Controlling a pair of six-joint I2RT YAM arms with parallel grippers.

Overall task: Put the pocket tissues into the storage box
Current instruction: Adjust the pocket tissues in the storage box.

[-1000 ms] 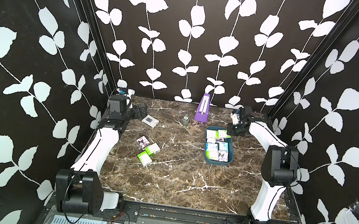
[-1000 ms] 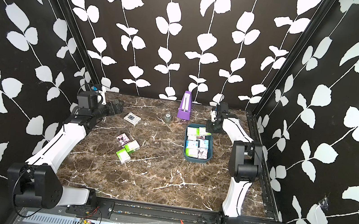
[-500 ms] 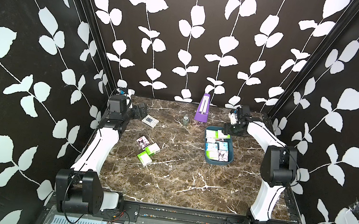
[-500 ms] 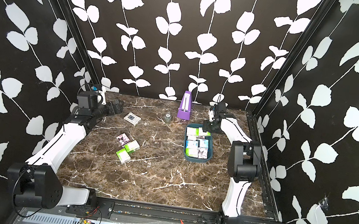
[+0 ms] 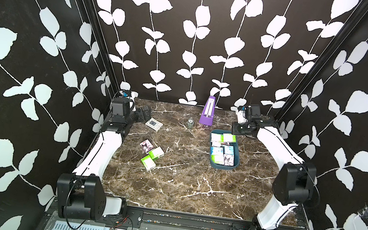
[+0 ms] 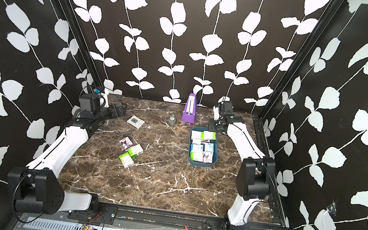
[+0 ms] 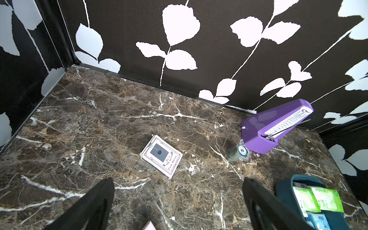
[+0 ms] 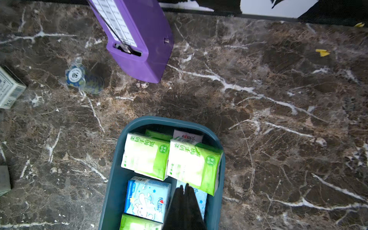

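Note:
The teal storage box (image 5: 224,167) (image 6: 203,164) stands right of centre and holds several pocket tissues, green-and-white (image 8: 146,155) (image 8: 193,163) and blue-and-white (image 8: 147,197). In both top views, a pink-purple packet (image 5: 147,145) (image 6: 127,143) and two green packets (image 5: 156,153) (image 5: 147,162) lie loose on the marble at left centre. My right gripper (image 5: 234,130) (image 8: 184,189) hangs over the box's far end (image 8: 169,120), shut with nothing between its fingers. At the back left, my left gripper (image 5: 145,113) (image 7: 177,180) stands open and empty, well apart from the loose packets.
A purple pyramid-shaped metronome (image 5: 207,111) stands at the back wall behind the box. Beside it is a small stack of chips (image 5: 190,123). A white card box (image 5: 154,124) lies just in front of the left gripper. A yellow scrap (image 8: 322,52) lies near the back right.
The right gripper has risen a little, over the box's far end. The left arm and the loose packets have not moved.

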